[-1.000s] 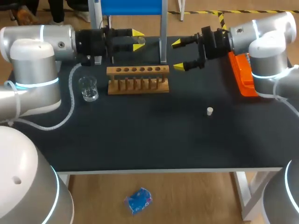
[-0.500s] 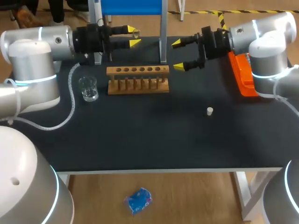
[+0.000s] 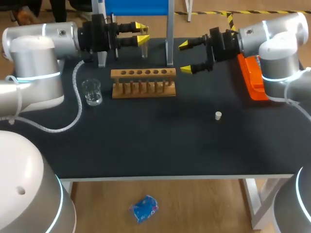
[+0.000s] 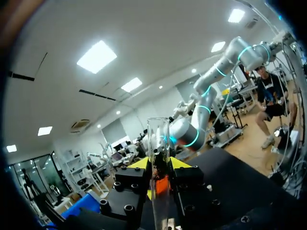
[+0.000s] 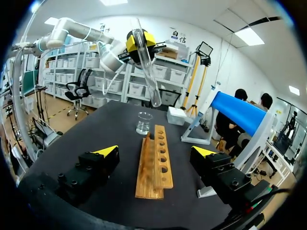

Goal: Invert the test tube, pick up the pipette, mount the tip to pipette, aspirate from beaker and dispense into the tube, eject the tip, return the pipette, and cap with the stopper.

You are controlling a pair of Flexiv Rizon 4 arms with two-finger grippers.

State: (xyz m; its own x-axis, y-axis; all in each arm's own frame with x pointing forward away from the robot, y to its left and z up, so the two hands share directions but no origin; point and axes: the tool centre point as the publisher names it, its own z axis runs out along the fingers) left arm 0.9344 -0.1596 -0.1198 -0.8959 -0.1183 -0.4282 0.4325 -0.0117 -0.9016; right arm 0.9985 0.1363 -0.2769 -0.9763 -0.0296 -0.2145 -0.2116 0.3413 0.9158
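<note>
My left gripper point(image 3: 141, 33) is shut on a clear glass test tube point(image 3: 144, 48), held in the air behind the wooden rack point(image 3: 143, 82). In the right wrist view the test tube point(image 5: 146, 67) hangs tilted from the left gripper point(image 5: 140, 43), rounded end down and above the beaker point(image 5: 144, 123). In the left wrist view the test tube point(image 4: 158, 139) stands between the yellow fingertips point(image 4: 178, 163). My right gripper point(image 3: 184, 57) is open and empty, just right of the rack's far end. A small white stopper point(image 3: 218, 115) lies on the black table.
A glass beaker point(image 3: 91, 92) stands left of the rack. An orange holder point(image 3: 252, 80) lies at the table's right edge, partly hidden by my right arm. A blue-topped stand's post point(image 3: 169, 34) rises behind the rack, between the two grippers.
My left wrist has rotated and moved a little towards the back of the table. The tube has swung from being nearly end-on in the head view to hanging nearly upright. The right arm has not moved.
</note>
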